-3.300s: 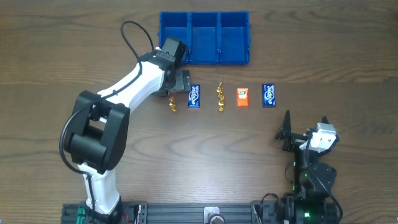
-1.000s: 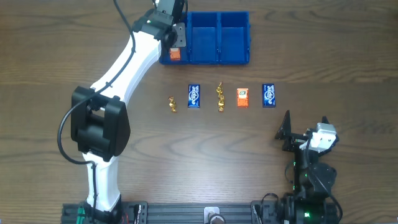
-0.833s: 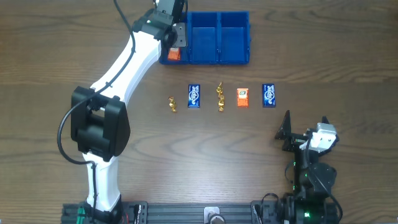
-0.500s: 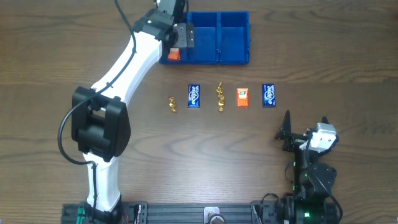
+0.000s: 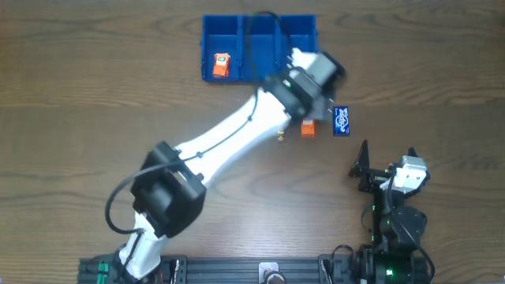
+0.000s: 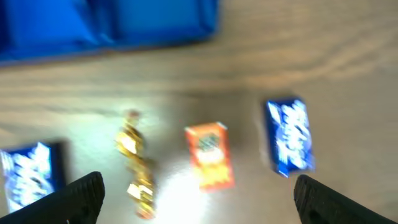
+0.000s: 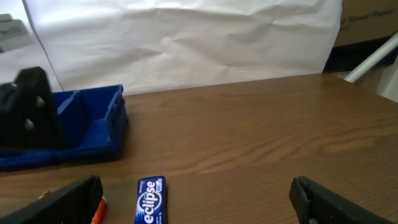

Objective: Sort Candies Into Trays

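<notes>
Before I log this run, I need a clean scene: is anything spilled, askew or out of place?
Nothing stands out. One orange candy lies in the blue tray's leftmost compartment. The gold candy, orange pack and blue pack lie flat in a row before the tray. The left gripper hangs open above the orange pack.

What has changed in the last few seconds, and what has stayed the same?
The left gripper let go of an orange candy in the tray's left compartment, then swung right to hang open above a second orange candy in the row. The right gripper, the tray and the rightmost blue candy stayed put.
</notes>
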Robot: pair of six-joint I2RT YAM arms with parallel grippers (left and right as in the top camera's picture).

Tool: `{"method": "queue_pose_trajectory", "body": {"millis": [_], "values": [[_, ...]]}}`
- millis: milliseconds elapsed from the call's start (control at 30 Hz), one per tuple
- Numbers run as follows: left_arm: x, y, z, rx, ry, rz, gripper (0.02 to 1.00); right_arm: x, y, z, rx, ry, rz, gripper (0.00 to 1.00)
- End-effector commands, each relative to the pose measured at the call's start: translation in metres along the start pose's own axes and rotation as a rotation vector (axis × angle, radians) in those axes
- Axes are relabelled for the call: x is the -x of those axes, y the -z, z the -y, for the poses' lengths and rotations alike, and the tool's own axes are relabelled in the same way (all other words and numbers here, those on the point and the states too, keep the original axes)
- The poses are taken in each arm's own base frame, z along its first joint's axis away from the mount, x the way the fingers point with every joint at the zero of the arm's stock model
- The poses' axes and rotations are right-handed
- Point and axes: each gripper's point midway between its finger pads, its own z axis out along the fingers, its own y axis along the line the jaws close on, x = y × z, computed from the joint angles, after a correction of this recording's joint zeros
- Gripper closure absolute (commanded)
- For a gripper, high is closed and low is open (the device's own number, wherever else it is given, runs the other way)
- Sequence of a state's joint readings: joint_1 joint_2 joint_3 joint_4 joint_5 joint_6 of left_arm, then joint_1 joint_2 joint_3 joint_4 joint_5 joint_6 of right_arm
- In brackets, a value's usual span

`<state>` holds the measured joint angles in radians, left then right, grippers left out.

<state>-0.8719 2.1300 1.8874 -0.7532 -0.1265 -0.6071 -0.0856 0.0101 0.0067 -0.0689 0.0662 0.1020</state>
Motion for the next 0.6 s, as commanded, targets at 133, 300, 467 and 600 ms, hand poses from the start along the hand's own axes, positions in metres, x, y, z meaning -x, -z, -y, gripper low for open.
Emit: {"method": "queue_pose_trajectory", "body": {"millis": [133, 300, 467, 600], "values": [[-0.02, -0.034, 0.01, 0.024, 0.124, -0.043, 0.038, 0.0, 0.001, 0.001, -0.003, -0.001, 0.001, 0.003], [-0.032, -0.063, 0.011, 0.029, 0.121, -0.07, 0.036, 0.0, 0.001, 0.001, -0.002, -0.001, 0.001, 0.001], [-0.04, -0.087, 0.009, 0.042, 0.14, -0.081, 0.038, 0.0, 0.001, 0.001, -0.003, -0.001, 0.001, 0.001], [-0.046, -0.095, 0.007, 0.054, 0.138, -0.093, 0.045, 0.0, 0.001, 0.001, -0.003, -0.001, 0.001, 0.001]]}}
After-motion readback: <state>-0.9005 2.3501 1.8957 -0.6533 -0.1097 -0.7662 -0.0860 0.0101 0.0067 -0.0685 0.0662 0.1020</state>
